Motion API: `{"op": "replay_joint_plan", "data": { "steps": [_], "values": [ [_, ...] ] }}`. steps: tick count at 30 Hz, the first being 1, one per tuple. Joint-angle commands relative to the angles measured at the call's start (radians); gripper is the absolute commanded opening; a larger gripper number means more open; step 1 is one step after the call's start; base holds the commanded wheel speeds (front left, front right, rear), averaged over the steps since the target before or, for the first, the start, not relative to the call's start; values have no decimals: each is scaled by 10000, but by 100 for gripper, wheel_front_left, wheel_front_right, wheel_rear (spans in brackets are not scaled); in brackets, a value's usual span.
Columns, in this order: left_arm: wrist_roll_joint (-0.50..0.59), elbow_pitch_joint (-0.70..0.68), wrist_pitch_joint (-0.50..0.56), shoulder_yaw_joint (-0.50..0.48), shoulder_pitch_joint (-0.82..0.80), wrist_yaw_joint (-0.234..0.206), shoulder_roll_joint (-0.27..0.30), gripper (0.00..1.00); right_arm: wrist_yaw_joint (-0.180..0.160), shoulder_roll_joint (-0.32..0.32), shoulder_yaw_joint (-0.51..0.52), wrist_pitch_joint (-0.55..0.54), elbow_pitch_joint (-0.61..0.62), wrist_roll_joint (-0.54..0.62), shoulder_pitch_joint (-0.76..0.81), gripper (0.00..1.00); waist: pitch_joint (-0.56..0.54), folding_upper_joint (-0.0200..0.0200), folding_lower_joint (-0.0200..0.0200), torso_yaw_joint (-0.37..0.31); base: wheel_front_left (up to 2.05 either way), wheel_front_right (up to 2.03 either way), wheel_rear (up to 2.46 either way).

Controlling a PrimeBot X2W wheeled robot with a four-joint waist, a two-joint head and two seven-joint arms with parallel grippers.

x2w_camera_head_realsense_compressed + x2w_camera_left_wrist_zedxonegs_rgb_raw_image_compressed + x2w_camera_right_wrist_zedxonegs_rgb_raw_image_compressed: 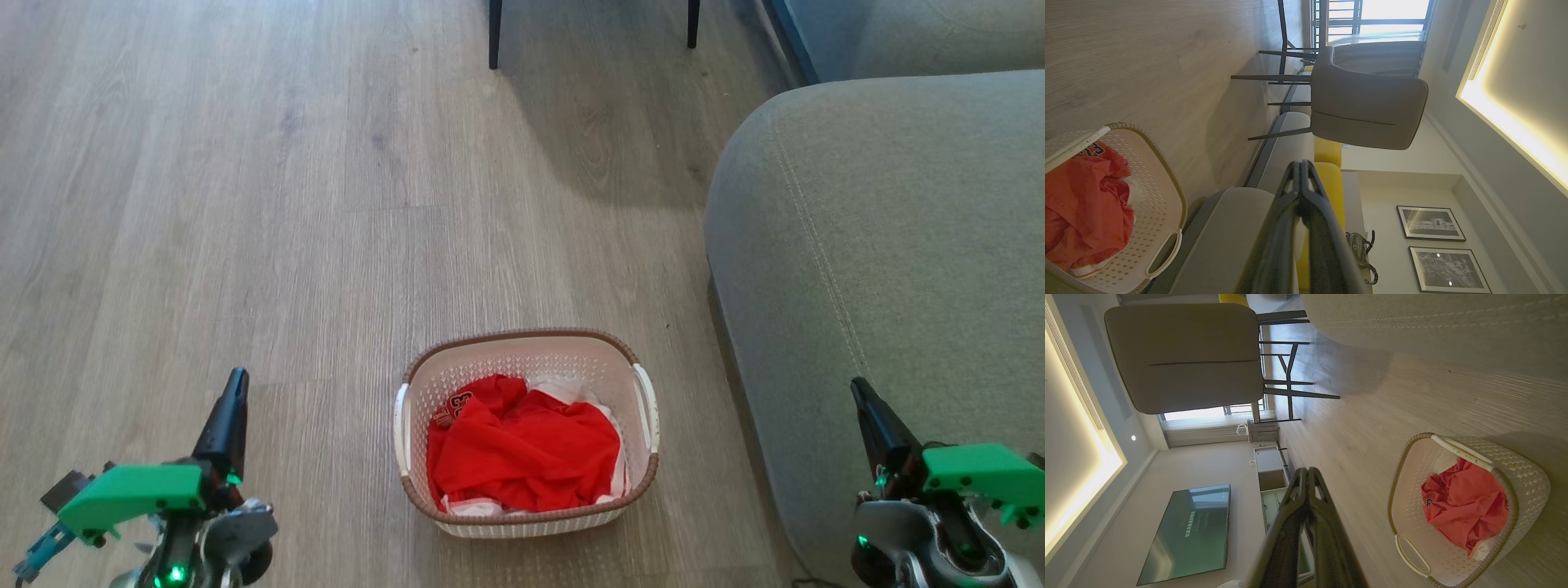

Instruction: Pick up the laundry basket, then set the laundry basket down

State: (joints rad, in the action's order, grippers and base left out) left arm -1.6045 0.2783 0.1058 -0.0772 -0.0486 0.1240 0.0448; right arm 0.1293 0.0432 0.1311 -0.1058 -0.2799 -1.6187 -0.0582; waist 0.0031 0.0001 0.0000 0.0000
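Basket [522,363] on floor [245,204], centred between left end effector [237,377] and right end effector [857,384], both pinched closed, empty. Handles [401,425] face sideways, one toward each arm; left looks marginally nearer.

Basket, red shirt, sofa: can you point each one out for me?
Basket [522,359]: head view, on its perforated far wall.
Red shirt [526,457]: head view, middle of the crumpled cloth.
Sofa [882,245]: head view, on its grey arm.
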Motion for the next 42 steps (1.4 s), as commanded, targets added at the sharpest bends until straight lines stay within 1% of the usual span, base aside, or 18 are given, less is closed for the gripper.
{"op": "replay_joint_plan", "data": {
  "steps": [1,2,3,7,15,22,27,31,42],
  "values": [
    [-45,-335,71,-362,-593,67,54,0,14,70,-177,-71,351,97,-496,0,0,-1,0,0,0,0,0],
    [-45,-335,71,-362,-593,67,54,0,14,70,-177,-71,351,97,-496,0,0,-1,0,0,0,0,0],
    [0,34,-4,8,8,-10,-2,100,0,-6,-4,2,-31,-4,5,100,0,-1,0,0,0,0,0],
    [1,455,-15,40,282,-11,-17,100,0,-80,-42,6,-471,-5,211,100,0,-1,0,0,0,0,0],
    [186,274,-249,194,322,-6,-13,100,1,-71,-260,240,-410,110,199,100,-15,-1,0,4,0,0,0],
    [580,67,-454,281,319,-19,-9,100,2,-62,-370,446,-378,444,147,100,-32,-1,0,12,0,0,0],
    [994,-137,-600,348,294,-84,-6,100,2,-56,-399,592,-261,1004,102,100,-41,-1,0,20,0,0,0],
    [1446,-325,-717,414,267,-136,-4,100,3,-52,-443,709,-41,1674,80,100,-47,-1,0,28,0,0,0],
    [3155,-821,-1039,623,253,-334,3,100,4,-38,-745,1033,491,3449,117,100,-65,-1,0,49,0,0,0]
  ]
}}
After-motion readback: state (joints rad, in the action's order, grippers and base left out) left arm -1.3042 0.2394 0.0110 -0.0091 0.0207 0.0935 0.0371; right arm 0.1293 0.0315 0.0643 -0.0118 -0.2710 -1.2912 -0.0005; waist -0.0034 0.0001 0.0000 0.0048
